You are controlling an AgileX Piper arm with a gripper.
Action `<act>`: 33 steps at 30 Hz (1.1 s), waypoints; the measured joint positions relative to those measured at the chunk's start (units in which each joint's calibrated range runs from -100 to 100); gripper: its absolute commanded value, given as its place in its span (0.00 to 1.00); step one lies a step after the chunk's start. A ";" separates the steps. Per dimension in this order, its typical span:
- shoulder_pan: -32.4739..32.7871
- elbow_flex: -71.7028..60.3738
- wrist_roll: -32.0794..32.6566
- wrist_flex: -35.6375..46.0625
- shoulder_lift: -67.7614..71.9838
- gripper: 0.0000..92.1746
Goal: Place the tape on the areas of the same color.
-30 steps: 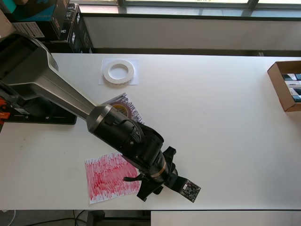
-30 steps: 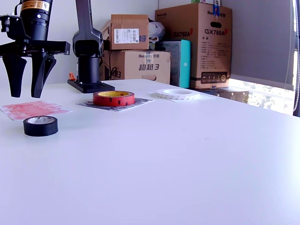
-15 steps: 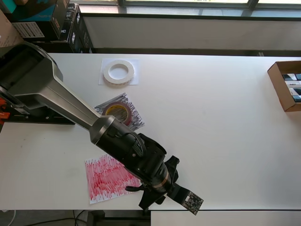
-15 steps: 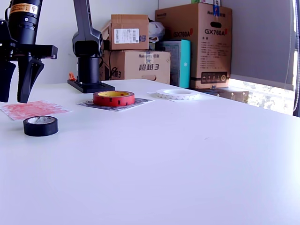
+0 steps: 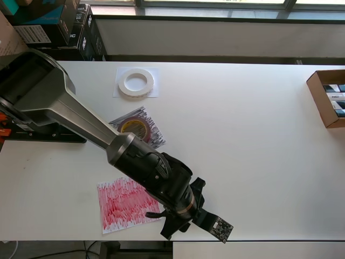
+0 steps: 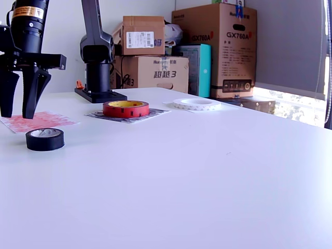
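Observation:
A black tape roll (image 6: 45, 139) lies flat on the bare table, just in front of the red-scribbled sheet (image 6: 36, 120). My gripper (image 6: 18, 108) hangs open and empty above the bare table beside that sheet, behind and slightly to the exterior view's left of the black roll. A red tape roll (image 6: 125, 108) sits on the black-scribbled sheet (image 6: 132, 117). The white tape roll (image 5: 136, 83) rests on the white sheet (image 5: 153, 93). In the overhead view the gripper (image 5: 168, 224) is near the table's front edge, and the arm hides the black roll.
The arm's base (image 6: 98, 93) stands at the back of the table in the exterior view. An open cardboard box (image 5: 328, 98) sits at the overhead view's right edge. Stacked cartons (image 6: 155, 62) line the wall behind the table.
In the exterior view the open gripper swung left past the black roll, then came back slightly right and lower. The tapes and sheets have not moved.

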 measured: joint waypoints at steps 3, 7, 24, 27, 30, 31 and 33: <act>0.04 0.00 0.00 0.00 0.82 0.54; 0.04 0.00 0.08 0.00 0.82 0.54; 0.89 0.00 -0.15 0.00 0.99 0.54; 0.89 0.00 -0.57 0.00 2.67 0.54; 0.89 0.00 -0.68 0.15 3.21 0.54; 0.89 0.00 -0.68 -0.02 3.21 0.54; 0.89 0.00 -0.68 -0.02 3.21 0.54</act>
